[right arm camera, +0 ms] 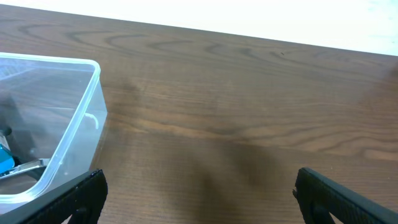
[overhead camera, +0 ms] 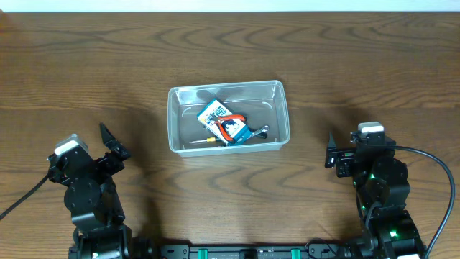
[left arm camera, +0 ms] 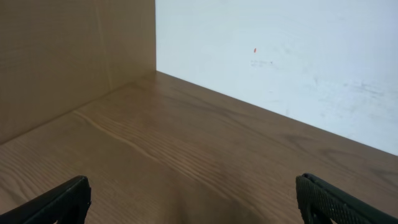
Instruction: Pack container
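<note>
The clear plastic container (overhead camera: 175, 122) sits at the table's centre. Inside it lie a small blue-and-white box (overhead camera: 213, 112), red-handled pliers (overhead camera: 231, 126), a silver wrench (overhead camera: 256, 133) and a yellow-tipped tool (overhead camera: 207, 141). The container's right wall shows in the right wrist view (right arm camera: 81, 127). My left gripper (overhead camera: 112, 146) is open and empty at the front left, well away from the container. My right gripper (overhead camera: 331, 151) is open and empty, to the right of the container. Both wrist views show wide-spread empty fingers over bare wood: the left gripper (left arm camera: 193, 202) and the right gripper (right arm camera: 199, 196).
The wooden table (overhead camera: 374, 65) stretches around the container. A white wall (left arm camera: 280, 56) and a wooden side panel (left arm camera: 62, 56) bound the table in the left wrist view. A black cable (overhead camera: 431, 155) runs from the right arm.
</note>
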